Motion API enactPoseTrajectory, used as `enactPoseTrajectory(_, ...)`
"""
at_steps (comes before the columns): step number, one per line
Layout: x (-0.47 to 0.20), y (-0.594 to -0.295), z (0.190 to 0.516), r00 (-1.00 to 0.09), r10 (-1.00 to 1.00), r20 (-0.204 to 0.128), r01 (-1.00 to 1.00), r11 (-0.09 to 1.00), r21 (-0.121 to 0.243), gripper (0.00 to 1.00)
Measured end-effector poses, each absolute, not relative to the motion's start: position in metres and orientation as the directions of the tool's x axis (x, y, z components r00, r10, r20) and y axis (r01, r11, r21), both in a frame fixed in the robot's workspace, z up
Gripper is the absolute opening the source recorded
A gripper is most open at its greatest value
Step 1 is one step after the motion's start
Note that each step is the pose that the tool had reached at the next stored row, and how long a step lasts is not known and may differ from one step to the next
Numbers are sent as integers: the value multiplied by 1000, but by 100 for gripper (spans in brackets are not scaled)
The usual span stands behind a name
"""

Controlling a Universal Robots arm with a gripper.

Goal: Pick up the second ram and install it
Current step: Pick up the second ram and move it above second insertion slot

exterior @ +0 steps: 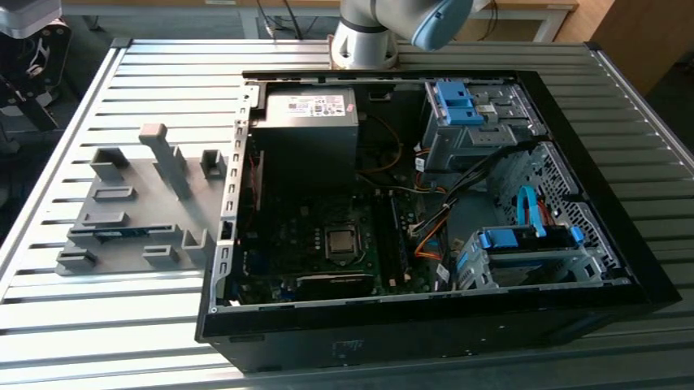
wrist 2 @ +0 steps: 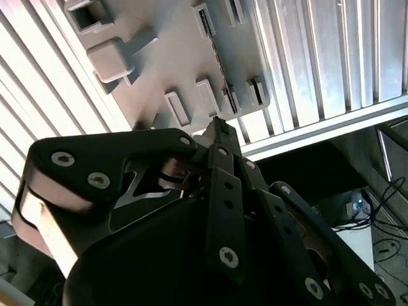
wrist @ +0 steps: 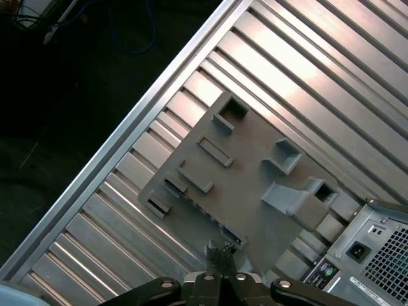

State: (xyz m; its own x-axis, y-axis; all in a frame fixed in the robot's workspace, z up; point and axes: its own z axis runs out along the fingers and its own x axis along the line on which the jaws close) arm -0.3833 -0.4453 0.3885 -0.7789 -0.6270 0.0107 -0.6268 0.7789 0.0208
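Observation:
The second ram (exterior: 115,231) is a thin blue-green stick lying on edge in the slots of the grey holder block (exterior: 162,203), on the slatted table at the exterior view's left. In the first wrist view its narrow edge (wrist: 201,209) runs between two dark slots of the holder (wrist: 255,185). My gripper (wrist: 220,250) hangs well above the holder, near one end of the stick, shut with nothing between its fingertips. In the second wrist view the gripper (wrist 2: 218,125) points down at the holder (wrist 2: 166,57).
An open black computer case (exterior: 434,325) lies on the table at the exterior view's right, with its motherboard (exterior: 325,244), power supply (exterior: 309,110) and blue drive cages (exterior: 521,244) exposed. The arm's base (exterior: 363,41) stands behind the case. The table edge (wrist: 121,146) runs close to the holder.

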Motion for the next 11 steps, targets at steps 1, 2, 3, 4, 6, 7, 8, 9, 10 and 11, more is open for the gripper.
enactPoseTrajectory(1,-383,-445,388,-776,-631,11,-631,776,21,11)
enactPoseTrajectory(2,-383,-445,389,-772,-635,11,-635,772,21,11)
enactPoseTrajectory(3,-383,-445,388,-768,-640,11,-640,768,21,11)
enactPoseTrajectory(4,-383,-445,388,-764,-645,11,-645,764,21,11)
enactPoseTrajectory(6,-383,-445,388,-755,-656,11,-656,755,21,11)
enactPoseTrajectory(7,-383,-445,388,-749,-662,11,-662,749,21,11)
enactPoseTrajectory(8,-383,-445,388,-744,-668,11,-668,744,21,11)
enactPoseTrajectory(9,-383,-445,388,-738,-674,11,-674,738,21,11)
enactPoseTrajectory(10,-383,-445,388,-733,-680,11,-680,733,21,11)
enactPoseTrajectory(11,-383,-445,388,-727,-687,11,-686,727,21,11)
